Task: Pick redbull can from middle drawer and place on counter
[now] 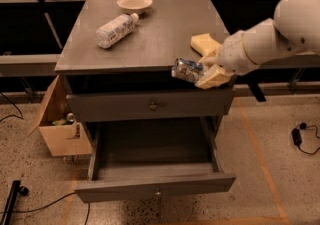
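Observation:
The redbull can (186,70), shiny silver and blue, lies sideways in my gripper (205,72), which is shut on it. The gripper holds it at the front right edge of the counter (155,34), about level with the top. The white arm (270,39) reaches in from the right. The middle drawer (155,164) stands pulled out below, its floor bare. Its front panel with a small knob (158,192) faces me.
On the counter lie a clear plastic bottle (115,30) on its side, a beige bowl (134,3) at the back, and a yellow sponge (204,44) just behind the gripper. The shut top drawer panel (150,105) is above the open drawer. A cardboard box (59,124) stands at the left.

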Controlling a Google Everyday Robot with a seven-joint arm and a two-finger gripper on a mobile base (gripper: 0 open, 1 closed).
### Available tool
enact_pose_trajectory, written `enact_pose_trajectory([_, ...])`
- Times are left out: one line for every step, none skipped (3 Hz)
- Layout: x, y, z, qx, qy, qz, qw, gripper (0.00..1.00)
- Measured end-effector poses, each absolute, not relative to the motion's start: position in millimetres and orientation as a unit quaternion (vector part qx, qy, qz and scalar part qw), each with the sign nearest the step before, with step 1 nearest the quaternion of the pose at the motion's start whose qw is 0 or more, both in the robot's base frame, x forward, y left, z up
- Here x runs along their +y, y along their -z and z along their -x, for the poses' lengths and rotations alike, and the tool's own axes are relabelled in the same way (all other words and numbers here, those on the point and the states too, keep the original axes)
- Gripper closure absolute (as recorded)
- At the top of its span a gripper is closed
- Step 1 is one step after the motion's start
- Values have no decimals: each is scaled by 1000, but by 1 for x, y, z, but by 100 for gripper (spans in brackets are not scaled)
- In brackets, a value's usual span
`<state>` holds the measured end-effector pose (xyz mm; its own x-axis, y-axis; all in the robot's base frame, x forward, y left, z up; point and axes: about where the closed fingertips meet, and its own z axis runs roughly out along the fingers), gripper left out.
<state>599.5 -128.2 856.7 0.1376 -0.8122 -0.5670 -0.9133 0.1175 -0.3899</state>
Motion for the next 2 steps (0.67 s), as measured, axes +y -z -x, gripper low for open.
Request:
enact_pose_trajectory([-110,-875,-631,637,-86,688,336,100])
enact_pose_trajectory([-85,-887,-662,612,-93,723,306,100])
